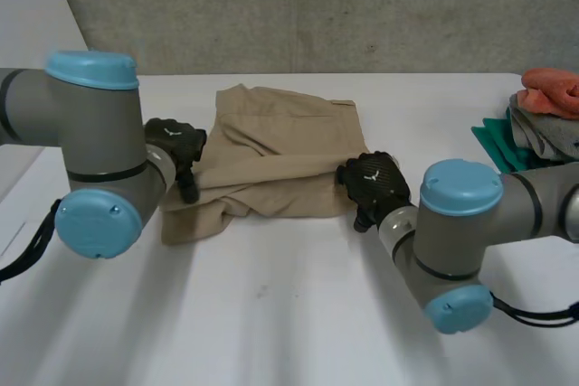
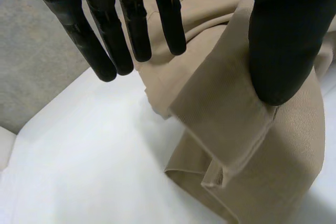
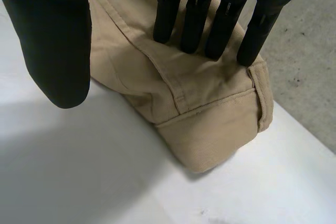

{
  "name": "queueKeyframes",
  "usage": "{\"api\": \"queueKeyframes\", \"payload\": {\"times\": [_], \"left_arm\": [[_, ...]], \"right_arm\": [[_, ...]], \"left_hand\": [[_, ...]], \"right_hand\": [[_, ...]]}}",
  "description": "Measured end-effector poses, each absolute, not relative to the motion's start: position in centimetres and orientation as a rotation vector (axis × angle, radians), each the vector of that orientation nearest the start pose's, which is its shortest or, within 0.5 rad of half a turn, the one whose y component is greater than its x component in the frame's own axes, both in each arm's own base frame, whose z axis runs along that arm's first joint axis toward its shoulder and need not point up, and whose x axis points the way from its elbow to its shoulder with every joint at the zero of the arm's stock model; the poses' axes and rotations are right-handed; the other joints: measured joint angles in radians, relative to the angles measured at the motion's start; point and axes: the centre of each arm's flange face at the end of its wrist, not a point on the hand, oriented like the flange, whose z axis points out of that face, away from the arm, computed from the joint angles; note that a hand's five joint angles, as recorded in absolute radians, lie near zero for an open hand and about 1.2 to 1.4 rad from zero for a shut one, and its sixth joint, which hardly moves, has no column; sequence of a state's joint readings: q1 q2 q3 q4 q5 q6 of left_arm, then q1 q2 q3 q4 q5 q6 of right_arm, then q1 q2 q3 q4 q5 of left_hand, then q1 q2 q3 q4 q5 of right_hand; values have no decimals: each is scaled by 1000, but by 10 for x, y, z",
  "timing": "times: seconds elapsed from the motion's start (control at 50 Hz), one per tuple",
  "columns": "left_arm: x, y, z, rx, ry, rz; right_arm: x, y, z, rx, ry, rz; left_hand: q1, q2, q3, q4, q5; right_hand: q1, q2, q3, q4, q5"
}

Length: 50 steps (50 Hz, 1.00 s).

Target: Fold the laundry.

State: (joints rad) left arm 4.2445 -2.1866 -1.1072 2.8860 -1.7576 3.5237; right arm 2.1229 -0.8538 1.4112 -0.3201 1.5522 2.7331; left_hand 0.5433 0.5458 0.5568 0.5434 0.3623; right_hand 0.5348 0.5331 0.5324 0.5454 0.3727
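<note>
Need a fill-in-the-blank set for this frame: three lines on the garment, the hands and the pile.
1. The tan cotton garment lies on a table coloured ____.
2. The left hand and right hand, at opposite sides of the garment, have fingers that are ____, not curled.
3. Topping the cloth pile beside the right arm is a cloth coloured ____.
Missing words: white; straight; orange.

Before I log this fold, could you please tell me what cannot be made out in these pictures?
Head view: the left arm hides part of the left hand and the left edge of the tan garment.
Head view: the laundry pile is cut off by the edge; item count unclear.
Right wrist view: the right hand hides part of the tan garment.
</note>
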Motion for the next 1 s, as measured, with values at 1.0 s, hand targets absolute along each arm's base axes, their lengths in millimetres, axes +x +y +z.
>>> {"api": "queueKeyframes", "payload": {"times": [1.0], "left_arm": [[-279, -327, 162, 1060, 2200, -1662]], "right_arm": [[331, -287, 146, -1140, 2118, -1664]], "left_hand": [[-97, -97, -110, -95, -85]], "right_hand": [[577, 649, 659, 654, 626]]}}
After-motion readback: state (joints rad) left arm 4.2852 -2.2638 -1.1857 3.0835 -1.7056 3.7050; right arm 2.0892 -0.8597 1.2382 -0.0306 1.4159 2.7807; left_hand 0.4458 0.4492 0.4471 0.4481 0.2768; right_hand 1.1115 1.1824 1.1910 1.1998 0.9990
